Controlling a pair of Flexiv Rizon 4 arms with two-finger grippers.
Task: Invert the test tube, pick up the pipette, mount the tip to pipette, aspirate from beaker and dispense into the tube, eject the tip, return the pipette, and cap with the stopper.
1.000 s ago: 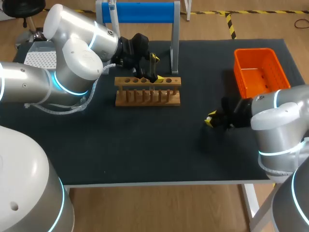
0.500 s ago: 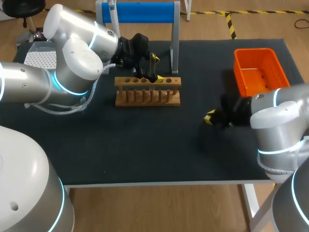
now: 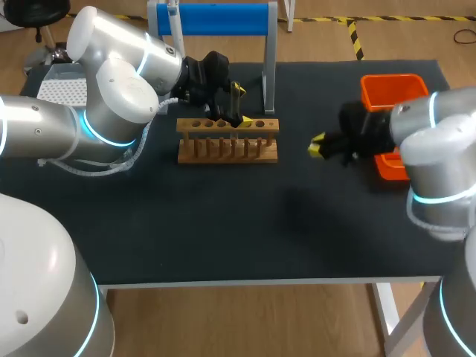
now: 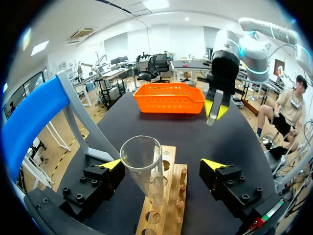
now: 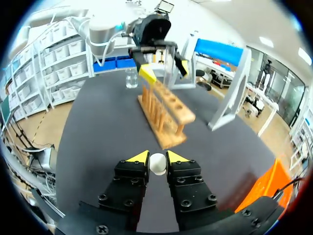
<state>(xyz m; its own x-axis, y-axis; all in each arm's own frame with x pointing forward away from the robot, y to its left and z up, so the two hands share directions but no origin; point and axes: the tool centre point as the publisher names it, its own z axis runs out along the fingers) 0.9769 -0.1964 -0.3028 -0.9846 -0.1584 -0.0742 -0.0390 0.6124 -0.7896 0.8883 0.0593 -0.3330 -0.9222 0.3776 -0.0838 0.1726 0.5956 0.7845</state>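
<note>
One test tube (image 4: 144,169), one rack (image 3: 227,151), one basket (image 4: 168,104), one stopper (image 5: 157,164)

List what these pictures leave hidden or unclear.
- Head view: the test tube cannot be made out, because the left gripper covers it.
- Head view: the stopper is hidden inside the right gripper.
- Head view: the orange basket is partly covered by the right arm.
- Left wrist view: it is unclear whether the tube's lower end sits in a hole of the wooden rack.

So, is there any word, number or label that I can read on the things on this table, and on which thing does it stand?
None: no readable text shows on the test tube, the wooden rack, the orange basket or the stopper.
</note>
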